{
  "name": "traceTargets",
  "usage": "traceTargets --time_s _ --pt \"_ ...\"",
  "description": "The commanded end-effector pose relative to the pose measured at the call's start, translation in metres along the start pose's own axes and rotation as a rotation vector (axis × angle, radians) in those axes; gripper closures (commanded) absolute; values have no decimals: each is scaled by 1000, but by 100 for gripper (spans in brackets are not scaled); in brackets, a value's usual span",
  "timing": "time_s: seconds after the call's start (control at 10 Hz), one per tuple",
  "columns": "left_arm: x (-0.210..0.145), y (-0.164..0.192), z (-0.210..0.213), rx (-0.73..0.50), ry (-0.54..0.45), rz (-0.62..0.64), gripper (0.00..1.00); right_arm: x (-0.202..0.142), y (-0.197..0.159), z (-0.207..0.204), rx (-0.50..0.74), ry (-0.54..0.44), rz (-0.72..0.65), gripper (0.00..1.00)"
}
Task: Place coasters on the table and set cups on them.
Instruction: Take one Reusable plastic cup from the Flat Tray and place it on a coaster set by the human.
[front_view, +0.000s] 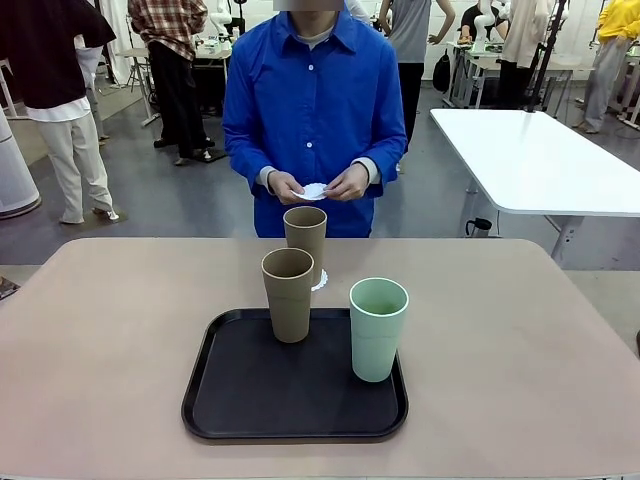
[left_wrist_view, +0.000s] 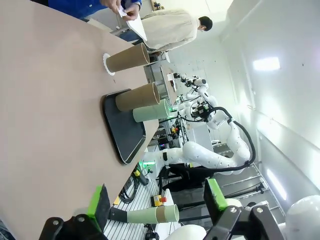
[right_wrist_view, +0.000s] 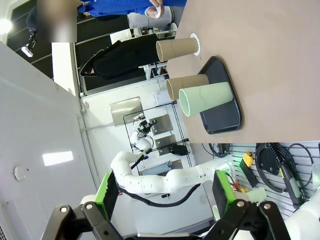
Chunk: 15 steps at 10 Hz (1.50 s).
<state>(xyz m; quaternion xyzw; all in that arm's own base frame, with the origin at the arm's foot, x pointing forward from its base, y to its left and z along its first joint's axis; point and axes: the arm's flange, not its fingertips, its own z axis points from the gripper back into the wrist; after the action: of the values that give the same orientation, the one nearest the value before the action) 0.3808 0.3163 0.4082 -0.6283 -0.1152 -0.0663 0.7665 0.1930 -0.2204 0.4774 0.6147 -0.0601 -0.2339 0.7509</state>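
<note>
**One cup on its coaster, two cups on the tray**

The far tan cup (front_view: 305, 238) stands upright on the beige surface (front_view: 110, 340), just beyond the far edge of the black tray (front_view: 240, 400). A white lacy coaster (front_view: 320, 281) shows from under its base on one side. That is the one pairing that looks finished.

The near tan cup (front_view: 288, 295) and the mint green cup (front_view: 378, 330) both stand upright on the tray. The tan one is toward the far left and the mint one is at the right side. As far as can be seen, neither has a coaster under it.

Across the surface, the person's hands (front_view: 347, 184) hold white scalloped paper (front_view: 314, 191) between the fingers. It is most likely the remaining coasters, though how many cannot be told. By this reading the task is about a third done. Two coasters have yet to go down on the surface, and two cups have yet to come off the tray onto them.

The left claw (left_wrist_view: 156, 205) is spread wide with nothing between its green pads, and it is well apart from the cups. The right claw (right_wrist_view: 164, 195) is the same, fully spread, empty and far from the tray.

No brand, label or writing can be read on the cups, the tray or the coasters; all look plain.
</note>
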Motion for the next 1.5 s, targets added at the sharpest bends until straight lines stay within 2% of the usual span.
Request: traceTargets --time_s 0.0,1.4 --pt "-1 -2 1 -7 1 -1 0 0 0 1 9 3 6 0" --pt "-1 -2 1 -7 1 -1 0 0 0 1 9 3 6 0"
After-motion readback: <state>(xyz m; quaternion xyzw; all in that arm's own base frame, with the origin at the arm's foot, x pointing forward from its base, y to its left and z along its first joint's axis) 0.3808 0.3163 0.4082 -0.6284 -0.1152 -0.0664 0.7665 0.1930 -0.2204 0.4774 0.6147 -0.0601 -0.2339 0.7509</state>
